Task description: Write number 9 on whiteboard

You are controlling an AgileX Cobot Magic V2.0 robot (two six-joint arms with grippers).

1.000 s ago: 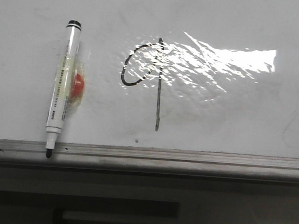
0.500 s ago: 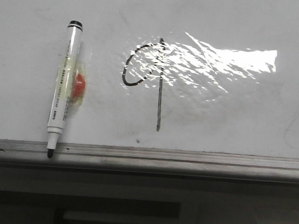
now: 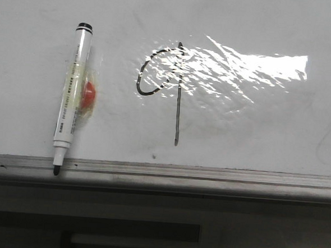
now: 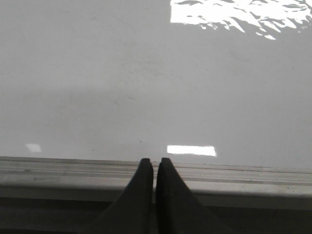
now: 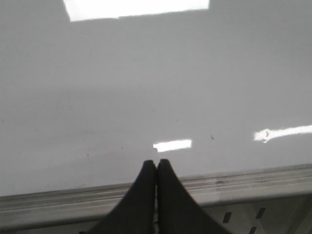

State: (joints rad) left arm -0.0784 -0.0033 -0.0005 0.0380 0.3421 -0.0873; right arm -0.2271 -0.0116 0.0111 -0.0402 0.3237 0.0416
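Note:
The number 9 [image 3: 178, 96] is drawn in thin black marker near the middle of the whiteboard [image 3: 255, 124], an oval loop joined to a long vertical stem. A white marker [image 3: 70, 98] with a black cap end lies uncapped on the board to the left, its tip over the grey edge rail [image 3: 207, 174]. My left gripper [image 4: 155, 162] is shut and empty over the rail. My right gripper [image 5: 156, 163] is shut and empty at the board's near edge. Neither gripper shows in the front view.
A red round piece wrapped in clear tape [image 3: 86, 94] sits against the marker's barrel. A bright glare patch [image 3: 242, 69] lies over the upper part of the figure. A small dark speck [image 3: 154, 155] marks the board below the stem.
The whole front view has shifted very slightly to the right. The marker, the figure and the board keep their places relative to each other.

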